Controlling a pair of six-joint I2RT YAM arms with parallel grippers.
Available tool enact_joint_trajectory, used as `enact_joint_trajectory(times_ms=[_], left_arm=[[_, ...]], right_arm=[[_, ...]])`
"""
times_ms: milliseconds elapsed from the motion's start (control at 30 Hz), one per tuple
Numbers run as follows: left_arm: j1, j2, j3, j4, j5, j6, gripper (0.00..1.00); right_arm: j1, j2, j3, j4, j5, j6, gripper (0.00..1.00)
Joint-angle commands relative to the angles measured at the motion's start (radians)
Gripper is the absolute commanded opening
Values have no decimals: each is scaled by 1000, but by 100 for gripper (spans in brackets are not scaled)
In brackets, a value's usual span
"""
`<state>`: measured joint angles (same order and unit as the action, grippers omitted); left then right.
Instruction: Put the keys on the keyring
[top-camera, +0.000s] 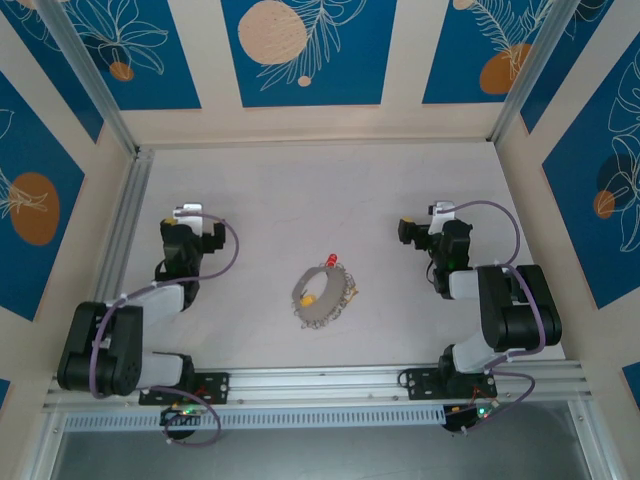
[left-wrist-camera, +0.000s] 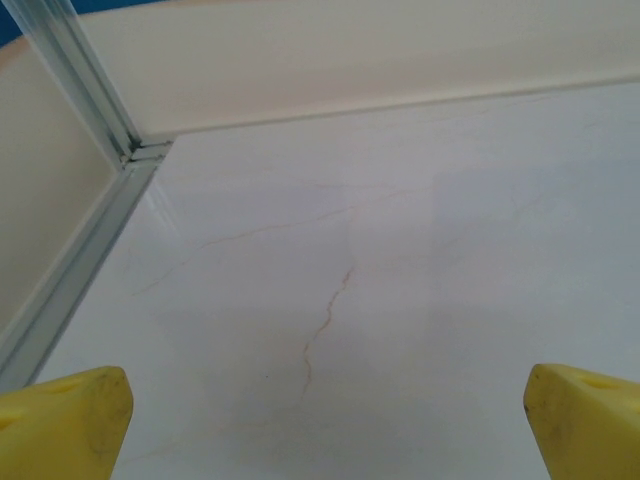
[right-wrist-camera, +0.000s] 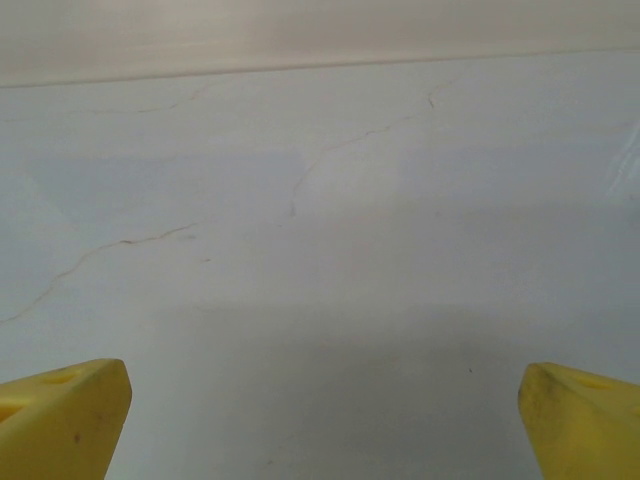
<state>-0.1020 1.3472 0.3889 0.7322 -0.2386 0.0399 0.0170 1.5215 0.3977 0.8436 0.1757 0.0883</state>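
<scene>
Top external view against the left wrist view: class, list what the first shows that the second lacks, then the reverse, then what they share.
Top external: the keyring lying mid-table, a red key at its far edge and a yellow key at its left part, plus the left arm and right arm. Left wrist: its own yellow fingers, wide apart, and a thin brownish crack line. Shared: the pale table, the metal rail along its left side, the cream back wall.
</scene>
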Motion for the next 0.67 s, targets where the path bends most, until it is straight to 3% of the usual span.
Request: enact_joint_trajectory(times_ms=[0,100,167,633], left_arm=[[5,98,-76,218,26,-19,100],[9,223,-95,382,33,-12,100],[11,203,-59,258,44,-23,100],[16,215,-37,244,25,-32,100]], right_arm=[[-2,3,9,-17,-15,22,99],[-2,2,7,-15,-15,21,99],[-1,2,6,-13,-13,21,99],[-1,2,9,-19,-19,21,99]])
